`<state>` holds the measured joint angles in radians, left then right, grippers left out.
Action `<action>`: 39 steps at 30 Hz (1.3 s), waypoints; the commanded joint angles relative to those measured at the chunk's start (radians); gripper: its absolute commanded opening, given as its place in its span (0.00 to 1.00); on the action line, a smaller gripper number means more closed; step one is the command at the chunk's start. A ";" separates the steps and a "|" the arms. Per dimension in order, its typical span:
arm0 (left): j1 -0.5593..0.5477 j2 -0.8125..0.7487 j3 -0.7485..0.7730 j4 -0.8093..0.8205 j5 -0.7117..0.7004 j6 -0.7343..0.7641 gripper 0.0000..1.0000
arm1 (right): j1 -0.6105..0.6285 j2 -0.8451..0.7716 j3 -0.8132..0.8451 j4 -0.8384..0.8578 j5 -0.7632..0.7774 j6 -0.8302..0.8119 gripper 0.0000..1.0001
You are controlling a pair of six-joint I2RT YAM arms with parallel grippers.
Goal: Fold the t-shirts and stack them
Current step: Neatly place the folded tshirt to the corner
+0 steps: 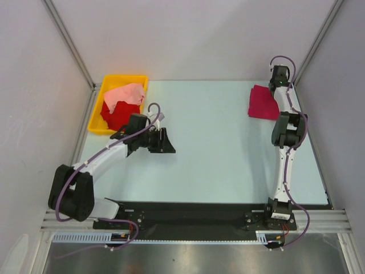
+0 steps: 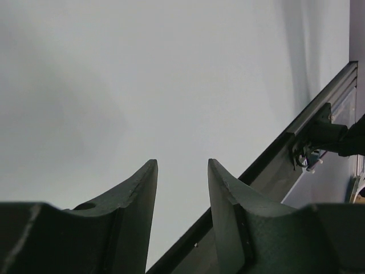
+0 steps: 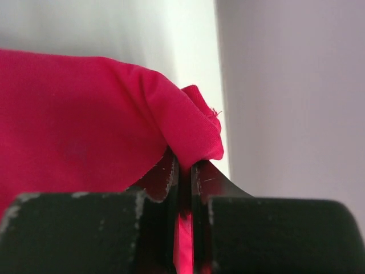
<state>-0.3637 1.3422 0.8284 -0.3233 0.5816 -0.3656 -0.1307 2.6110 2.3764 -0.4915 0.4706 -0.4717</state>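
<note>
- Here, the right gripper (image 3: 184, 171) is seen clenched on a bunched edge of the magenta-crimson shirt (image 1: 262, 103); cloth is pinched between its closed fingers in the right wrist view.
- That shirt is laid as a compact, folded-looking patch at the far right corner of the table (image 1: 222, 154). Its bulk is spread to the left of the pincer, toward the table's middle, and the gripped edge is on the side nearest the right wall (image 3: 291, 85).
- The patch is close to square, so its long axis is only judged to run roughly near-to-far.
- The left gripper (image 2: 181, 165) is held released, with nothing between its fingers. It is poised over bare table left of centre, near the yellow bin (image 1: 97, 123), and is pointed to the right.
- The bright red shirt (image 1: 118, 115) and the pale salmon-pink shirt (image 1: 126, 94) are heaped unfolded in that bin, the pink one on top. The left arm is plainly the nearer to them.
- Room is tight by the magenta-crimson shirt, which is hemmed in by the right wall and the table's far edge. A wide bare stretch is left between the arms, so any drag or spread is judged best directed leftward and nearward.
</note>
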 commanded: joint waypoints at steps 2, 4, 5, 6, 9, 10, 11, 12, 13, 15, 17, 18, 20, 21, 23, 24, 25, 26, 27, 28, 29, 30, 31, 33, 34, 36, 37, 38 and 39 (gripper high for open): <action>0.000 0.087 0.089 0.032 0.000 0.033 0.46 | -0.010 0.043 0.083 0.188 -0.001 -0.061 0.00; 0.008 0.129 0.115 0.024 0.003 0.034 0.46 | -0.014 0.058 0.084 0.223 -0.007 -0.068 0.00; 0.012 0.139 0.120 0.024 0.004 0.033 0.46 | -0.017 0.060 0.081 0.238 -0.013 -0.062 0.00; 0.019 0.152 0.121 0.027 0.007 0.031 0.46 | -0.021 0.061 0.066 0.281 -0.018 -0.061 0.00; 0.035 0.196 0.126 0.032 0.018 0.025 0.46 | -0.030 0.087 0.078 0.346 -0.023 -0.070 0.00; 0.037 0.209 0.133 0.030 0.020 0.025 0.45 | -0.036 0.090 0.086 0.346 -0.026 -0.050 0.00; 0.037 0.215 0.138 0.027 0.024 0.024 0.45 | -0.043 0.095 0.086 0.355 -0.032 -0.018 0.00; 0.037 0.222 0.144 0.024 0.024 0.022 0.45 | -0.052 0.098 0.084 0.366 -0.032 -0.010 0.00; 0.037 0.236 0.152 0.023 0.026 0.021 0.45 | -0.055 0.103 0.084 0.373 -0.035 -0.010 0.00; 0.037 0.250 0.167 0.023 0.029 0.019 0.45 | -0.058 0.121 0.096 0.407 -0.032 -0.027 0.00; 0.037 0.271 0.175 0.027 0.032 0.011 0.45 | -0.064 0.127 0.110 0.409 -0.052 -0.004 0.00; 0.037 0.276 0.178 0.029 0.037 0.008 0.45 | -0.067 0.130 0.115 0.412 -0.055 0.011 0.00; 0.037 0.291 0.190 0.038 0.040 -0.002 0.45 | -0.072 0.135 0.112 0.430 -0.075 0.007 0.00; 0.035 0.295 0.193 0.036 0.043 -0.004 0.45 | -0.072 0.135 0.109 0.436 -0.088 0.002 0.00; 0.035 0.298 0.198 0.038 0.040 -0.006 0.45 | -0.072 0.135 0.095 0.459 -0.137 0.005 0.00; 0.035 0.298 0.198 0.039 0.035 -0.006 0.45 | -0.072 0.135 0.093 0.467 -0.151 0.007 0.00; 0.035 0.299 0.198 0.041 0.035 -0.009 0.44 | -0.070 0.136 0.093 0.475 -0.168 0.011 0.00; 0.035 0.301 0.199 0.040 0.035 -0.009 0.44 | -0.067 0.139 0.089 0.508 -0.184 0.008 0.00; 0.034 0.305 0.199 0.040 0.035 -0.012 0.44 | -0.066 0.141 0.090 0.525 -0.187 0.005 0.00; 0.034 0.305 0.199 0.043 0.037 -0.015 0.44 | -0.064 0.144 0.092 0.534 -0.191 0.005 0.00; 0.034 0.305 0.199 0.041 0.037 -0.013 0.44 | -0.064 0.150 0.098 0.548 -0.200 0.014 0.00; 0.032 0.304 0.199 0.041 0.035 -0.016 0.44 | -0.064 0.153 0.104 0.550 -0.205 0.016 0.00; 0.031 0.302 0.198 0.043 0.032 -0.019 0.44 | -0.064 0.156 0.104 0.556 -0.207 0.018 0.00; 0.029 0.302 0.201 0.044 0.032 -0.021 0.44 | -0.066 0.158 0.103 0.559 -0.207 0.028 0.05; 0.028 0.301 0.199 0.041 0.032 -0.024 0.44 | -0.067 0.156 0.101 0.561 -0.196 0.034 0.17; 0.026 0.293 0.196 0.041 0.031 -0.026 0.44 | -0.069 0.150 0.095 0.580 -0.130 0.059 0.57; 0.025 0.288 0.195 0.041 0.026 -0.027 0.44 | -0.069 0.146 0.096 0.576 -0.100 0.062 0.62; 0.023 0.282 0.193 0.041 0.024 -0.027 0.44 | -0.069 0.139 0.096 0.574 -0.077 0.076 0.66; 0.023 0.276 0.190 0.038 0.021 -0.030 0.44 | -0.070 0.115 0.093 0.570 -0.046 0.085 0.78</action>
<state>-0.3351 1.6485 0.9905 -0.3088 0.5900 -0.3851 -0.1959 2.7544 2.4275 0.0151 0.3302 -0.4267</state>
